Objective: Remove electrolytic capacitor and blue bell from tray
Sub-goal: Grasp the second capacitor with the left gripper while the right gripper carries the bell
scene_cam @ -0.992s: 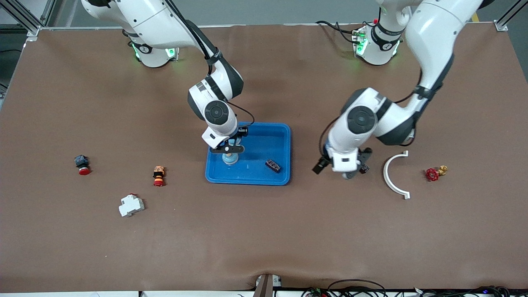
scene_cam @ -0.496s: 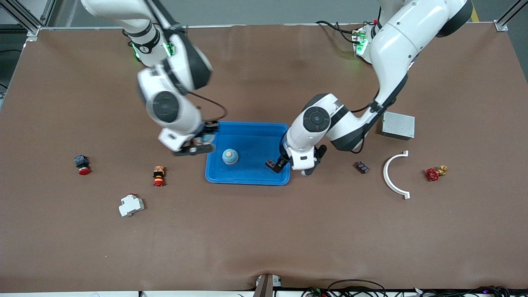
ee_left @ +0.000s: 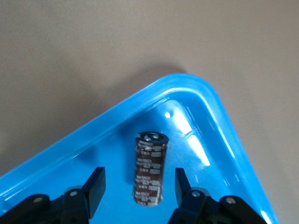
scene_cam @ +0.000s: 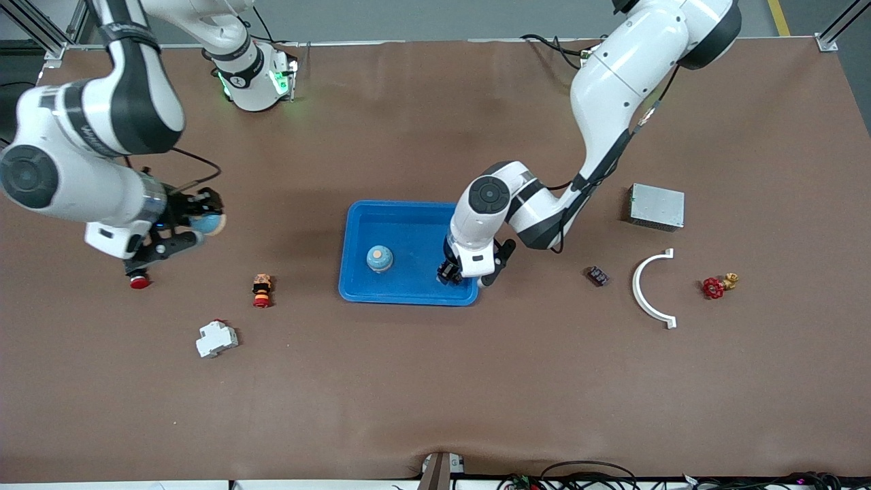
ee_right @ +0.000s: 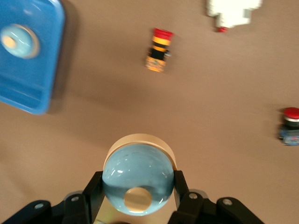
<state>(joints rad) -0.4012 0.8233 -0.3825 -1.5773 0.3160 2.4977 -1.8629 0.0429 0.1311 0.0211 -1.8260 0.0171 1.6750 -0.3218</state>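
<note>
Capacitor [ee_left: 150, 169] in blue tray [scene_cam: 408, 214]; one bell [ee_right: 138, 179] held in the air, another bell [scene_cam: 380, 258] in tray.

Left gripper [scene_cam: 454, 272] is lowered into the tray corner toward the left arm's end, fingers [ee_left: 95, 189] spread on both sides of the lying capacitor, no contact seen. Right gripper [scene_cam: 178, 230] is up over bare table near the red push button [scene_cam: 138, 280] at the right arm's end, fingers pinched on the light-blue bell. An orange button switch [scene_cam: 261, 290] and white breaker [scene_cam: 216, 338] are seen nearby.
</note>
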